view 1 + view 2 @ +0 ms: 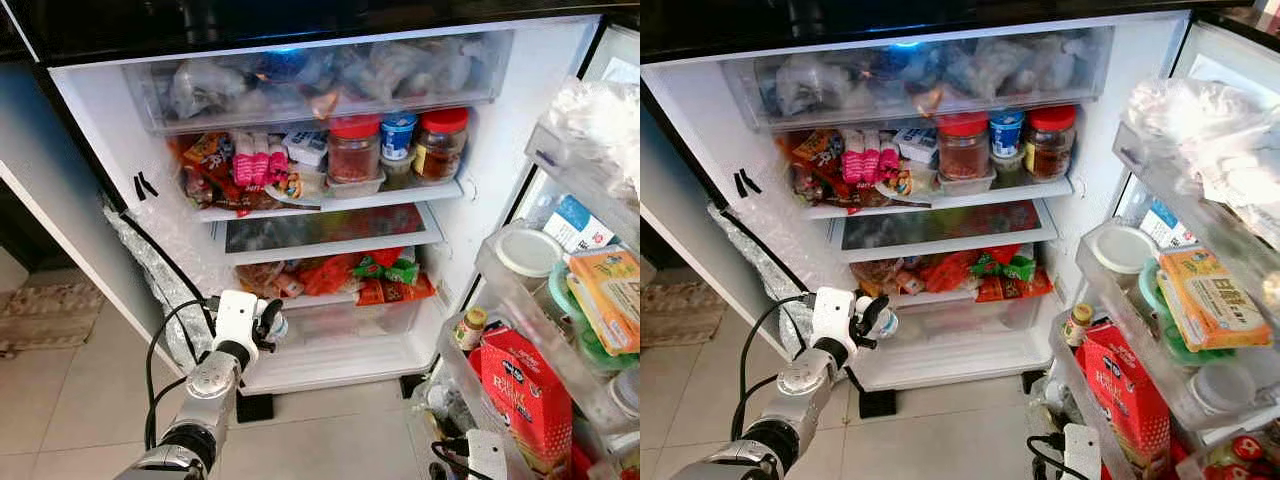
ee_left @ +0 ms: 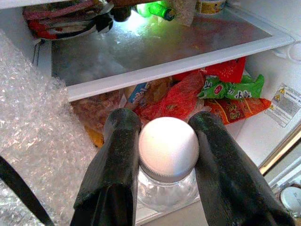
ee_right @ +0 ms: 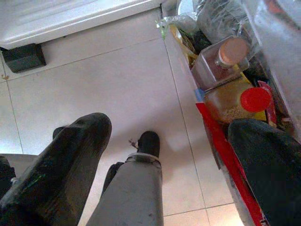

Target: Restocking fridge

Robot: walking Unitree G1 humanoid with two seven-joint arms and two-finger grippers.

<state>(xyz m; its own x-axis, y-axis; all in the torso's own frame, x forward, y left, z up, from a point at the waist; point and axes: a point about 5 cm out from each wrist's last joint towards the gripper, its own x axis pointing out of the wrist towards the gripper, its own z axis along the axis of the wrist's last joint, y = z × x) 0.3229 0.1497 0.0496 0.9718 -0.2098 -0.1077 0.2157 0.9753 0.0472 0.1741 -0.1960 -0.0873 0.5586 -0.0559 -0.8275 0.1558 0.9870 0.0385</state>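
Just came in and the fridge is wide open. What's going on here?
The robot is restocking it. Its left hand is shut on a clear jar with a white lid, held low in front of the open fridge, near the lower shelf with snack packets. The jar is not yet set down. The right hand hangs open over the floor by the door shelves.

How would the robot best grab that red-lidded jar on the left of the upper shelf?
Probably from the open front, fingers closing on either side of the glass body of the red-lidded jar. It stands upright at the shelf's front edge; the drawer just above blocks a top grasp, and the left gripper is already holding a white-capped jar.
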